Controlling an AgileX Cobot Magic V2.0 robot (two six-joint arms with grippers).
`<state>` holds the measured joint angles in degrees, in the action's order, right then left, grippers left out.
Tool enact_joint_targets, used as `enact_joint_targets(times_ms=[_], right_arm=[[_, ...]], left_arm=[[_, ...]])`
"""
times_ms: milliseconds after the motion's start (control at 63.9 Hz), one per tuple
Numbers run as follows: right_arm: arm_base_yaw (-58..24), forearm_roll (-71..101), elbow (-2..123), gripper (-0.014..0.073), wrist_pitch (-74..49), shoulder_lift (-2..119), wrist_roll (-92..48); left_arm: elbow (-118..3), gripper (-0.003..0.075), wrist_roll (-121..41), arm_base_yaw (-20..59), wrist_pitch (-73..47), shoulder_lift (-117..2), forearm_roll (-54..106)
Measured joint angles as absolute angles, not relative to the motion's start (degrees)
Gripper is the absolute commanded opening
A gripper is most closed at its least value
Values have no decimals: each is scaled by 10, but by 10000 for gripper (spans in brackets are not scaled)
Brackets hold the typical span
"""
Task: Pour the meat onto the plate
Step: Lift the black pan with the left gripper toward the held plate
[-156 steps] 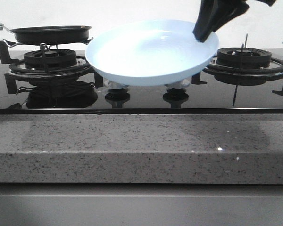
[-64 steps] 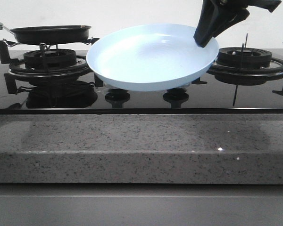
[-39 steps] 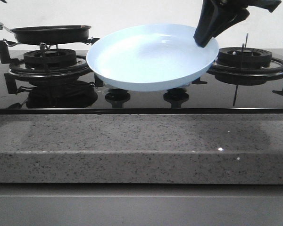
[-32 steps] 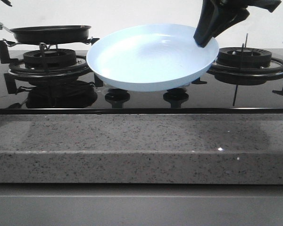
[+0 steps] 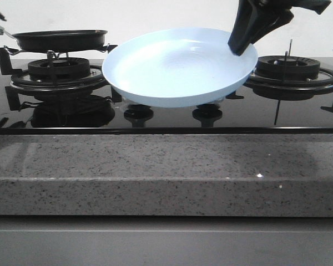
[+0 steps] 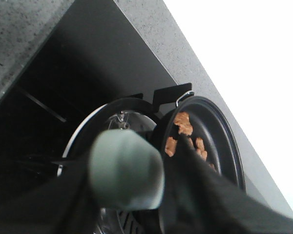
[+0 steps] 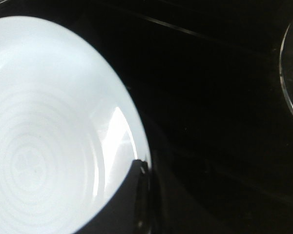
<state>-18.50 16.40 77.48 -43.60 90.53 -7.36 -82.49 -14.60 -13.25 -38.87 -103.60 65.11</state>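
Now the right tool (image 5: 240, 47) still grips the plate (image 5: 172, 72), lower and more level than before.

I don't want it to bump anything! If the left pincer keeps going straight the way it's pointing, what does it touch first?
Probably the pale grey-green rounded pan handle, sitting right between the left pincer's fingers. Beyond it is the black frying pan with the light-brown meat pieces. Depth is blurry, so contact may already exist.
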Motion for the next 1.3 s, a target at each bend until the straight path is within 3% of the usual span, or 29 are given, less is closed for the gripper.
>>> enact_joint_targets(times_ms=[94,251,736,1049,1300], right_arm=[[-185,164,775,-70,-436,905,-74],[-185,164,775,-70,-435,905,-74],[-185,164,775,-70,-433,905,-75],[-185,164,775,-70,-433,905,-75],[-185,164,775,-70,-433,905,-76]], left_arm=[[-827,43,-142,-132,-385,-1036,667],[-831,-21,-138,-136,-384,-1035,684],[-828,-20,-288,-180,-507,-1025,792],[-828,-20,-329,-127,-532,-948,789],[-828,-20,-350,-41,-521,-896,741]])
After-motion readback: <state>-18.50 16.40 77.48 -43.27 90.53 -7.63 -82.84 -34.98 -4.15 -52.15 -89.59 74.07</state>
